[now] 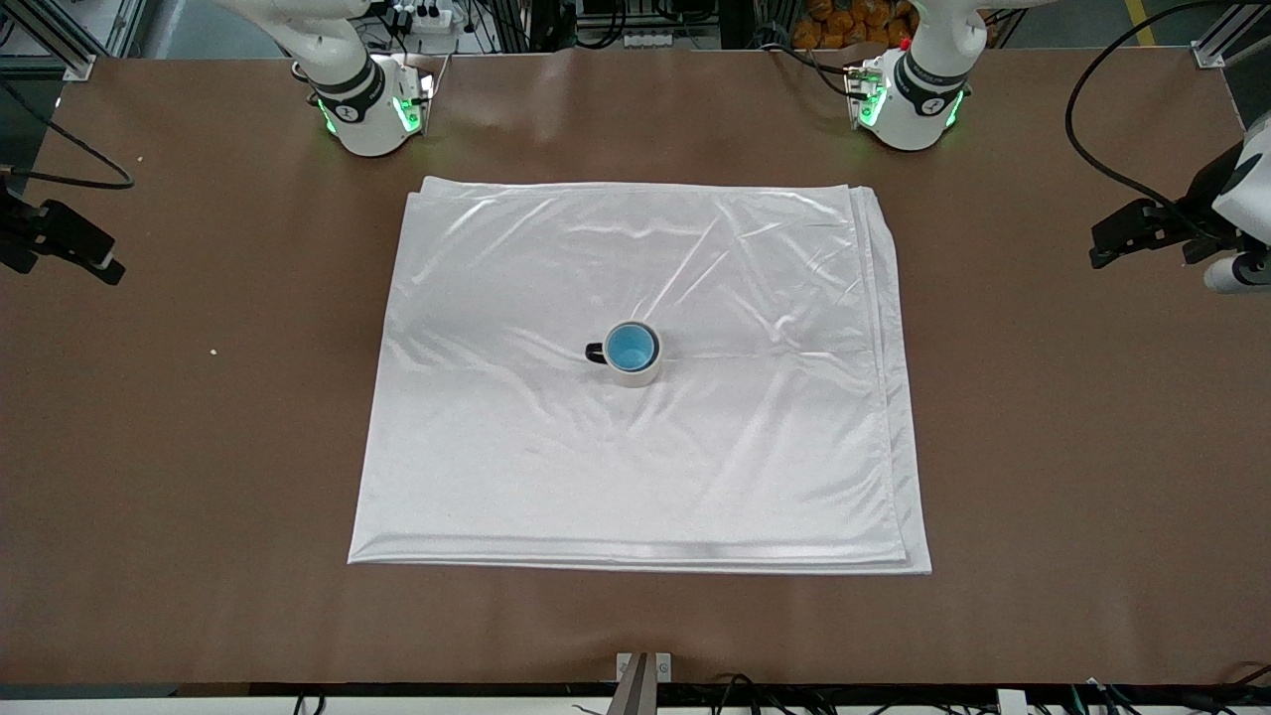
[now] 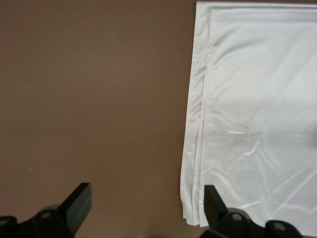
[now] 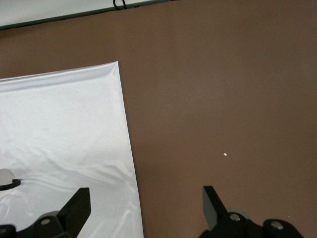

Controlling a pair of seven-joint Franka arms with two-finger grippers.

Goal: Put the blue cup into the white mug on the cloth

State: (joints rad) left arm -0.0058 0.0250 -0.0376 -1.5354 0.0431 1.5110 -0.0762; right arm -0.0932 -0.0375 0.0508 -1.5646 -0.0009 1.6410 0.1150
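The blue cup (image 1: 631,346) sits inside the white mug (image 1: 636,375), only its bright blue inside showing. The mug stands upright near the middle of the cloth (image 1: 635,467), its black handle toward the right arm's end. A sliver of the mug (image 3: 6,176) shows at the edge of the right wrist view. My left gripper (image 1: 1132,233) is open and empty over bare table beside the cloth's edge (image 2: 198,148); it also shows in its own wrist view (image 2: 146,191). My right gripper (image 1: 84,253) is open and empty over the cloth's other edge (image 3: 129,148), seen in its wrist view (image 3: 146,193).
The brown table (image 1: 199,497) surrounds the cloth on all sides. A small white crumb (image 1: 212,351) lies toward the right arm's end and also shows in the right wrist view (image 3: 225,154). A black cable (image 1: 1087,149) loops near the left arm. A bracket (image 1: 642,670) sits at the table's near edge.
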